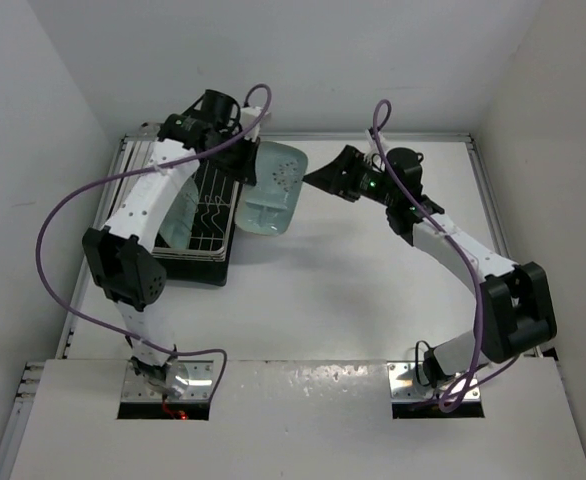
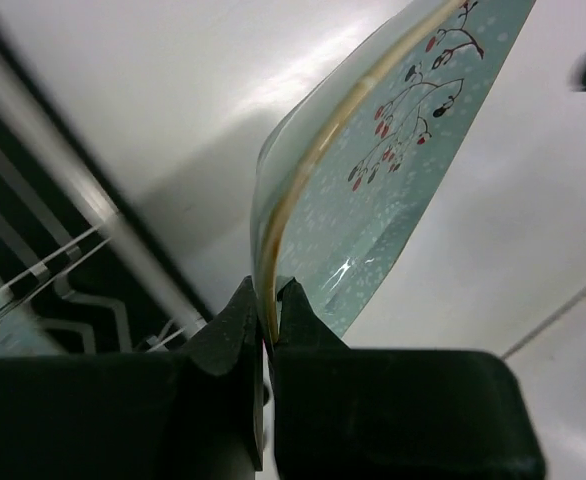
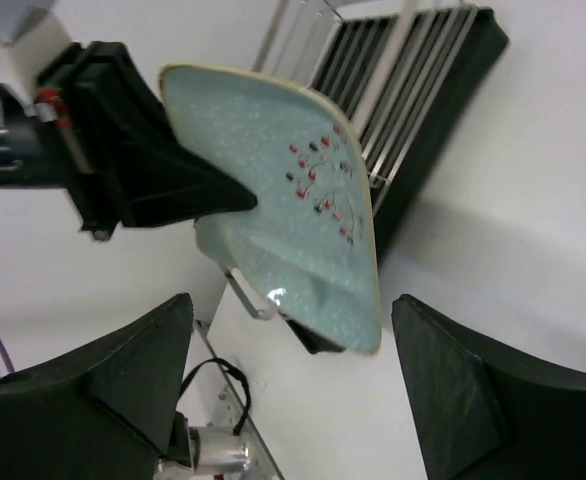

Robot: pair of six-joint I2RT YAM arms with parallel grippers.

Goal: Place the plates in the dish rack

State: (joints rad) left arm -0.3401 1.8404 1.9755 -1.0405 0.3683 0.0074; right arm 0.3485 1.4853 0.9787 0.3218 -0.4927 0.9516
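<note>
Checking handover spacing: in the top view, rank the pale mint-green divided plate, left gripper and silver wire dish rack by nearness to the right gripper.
1. Mint-green plate, just left of right gripper.
2. Left gripper, clamped on the plate's left edge.
3. Dish rack, farthest left.

1. A mint-green plate (image 1: 271,190), rounded-rectangular and divided, with a cream edge and a sprig of small red and dark marks, is held in the air, tilted steeply, just right of the dish rack (image 1: 213,205). Its rim is pinched by the left gripper (image 2: 268,320).
2. A second mint-green plate (image 1: 178,225) is seen inside the rack, partly hidden.
3. The rack, of silver wire, is seated on a black drip tray (image 1: 198,270).
</note>
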